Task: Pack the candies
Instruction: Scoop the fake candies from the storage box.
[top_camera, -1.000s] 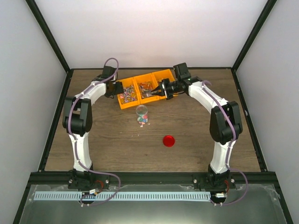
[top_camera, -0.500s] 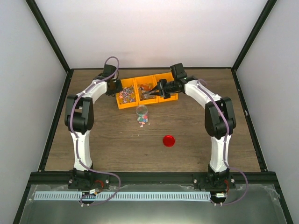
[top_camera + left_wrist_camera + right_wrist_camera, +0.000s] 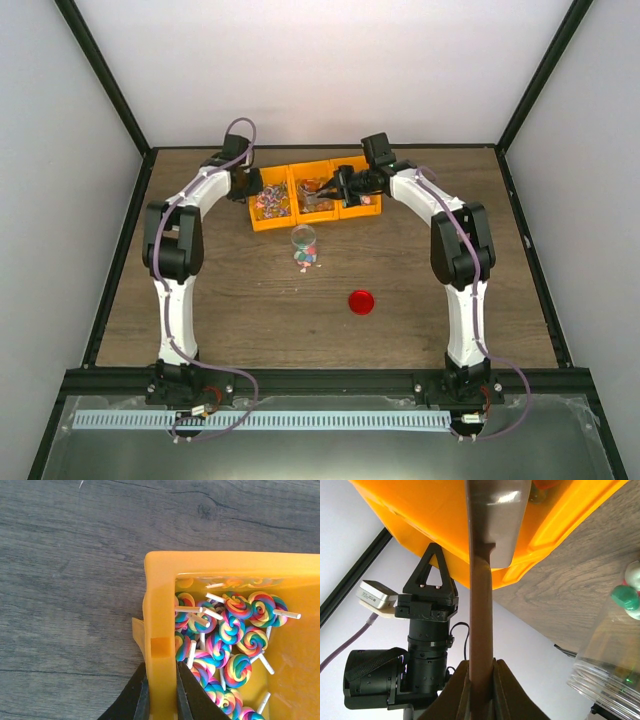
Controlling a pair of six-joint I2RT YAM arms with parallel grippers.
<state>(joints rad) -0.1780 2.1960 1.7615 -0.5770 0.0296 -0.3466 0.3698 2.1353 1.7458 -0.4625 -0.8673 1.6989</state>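
Grippers, 2 pcs, both mine.

Item 1, left gripper (image 3: pixel 160 695): clenched on the left end wall of the orange bin (image 3: pixel 159 580), one finger outside, one inside. Serves as a brace.

Item 2, right gripper (image 3: pixel 481 680): clenched on the brown handle of the scoop (image 3: pixel 492 520). Grey head is out ahead of me, up against the bin. Loaded or not: cannot tell.

Item 3, candies (image 3: pixel 235 630): swirl lollipops w/ white sticks, heaped in the left compartment just inside the wall I'm pinching. Mixed pcs also in the middle compartment, too small to sort. A few coloured pcs at the foot of the clear jar (image 3: pixel 303 240), inside it as far as I can judge.

Item 4, key relation: the scoop's long axis runs from the right gripper toward my left, ending over the middle compartment, so the candies lie at the tool's far end, not at my fingers. The jar stands on the surface (image 3: pixel 420 260) just beside the bin's near side, between my arms. The right gripper is nearer to serving it; the left is occupied. Judged next: carry the head back toward my bases to the jar mouth.

Item 5, red lid (image 3: pixel 361 301): off, well apart from the jar.
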